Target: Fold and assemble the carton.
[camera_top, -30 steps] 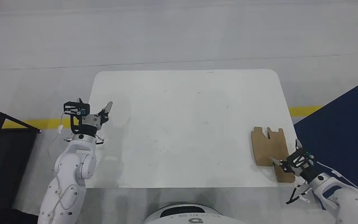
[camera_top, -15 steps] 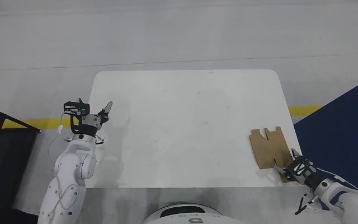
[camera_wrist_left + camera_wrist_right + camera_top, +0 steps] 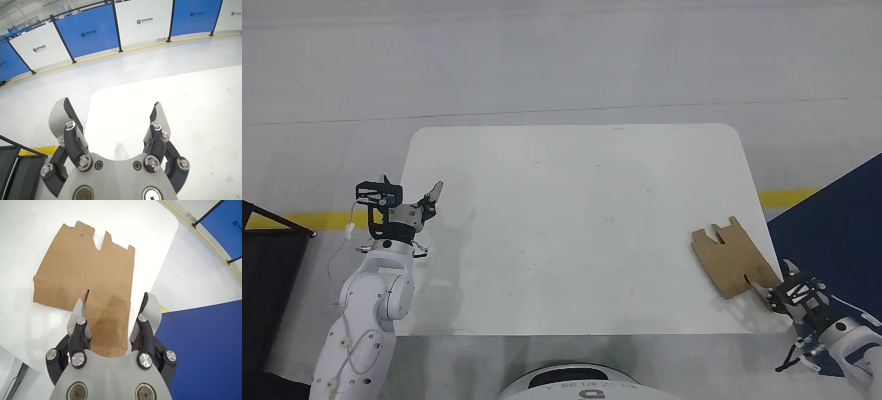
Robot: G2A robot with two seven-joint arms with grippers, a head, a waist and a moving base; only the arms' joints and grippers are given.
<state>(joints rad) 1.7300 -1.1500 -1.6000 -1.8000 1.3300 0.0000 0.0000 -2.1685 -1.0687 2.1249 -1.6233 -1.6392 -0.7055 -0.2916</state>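
This is looking like an industrial robotics test hall: blue and white perforated partition panels point(image 3: 94, 45) on black metal posts point(image 3: 116, 26) are fencing a smooth pale grey floor point(image 3: 151, 64), a yellow painted line point(image 3: 787, 197) is running across it, and a white rounded-corner table point(image 3: 572, 220) is standing alone.

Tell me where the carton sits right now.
In the top view the flat carton lies by the right edge of the table, near the robot-side corner; its near flap reaches between the open fingers of the right gripper.
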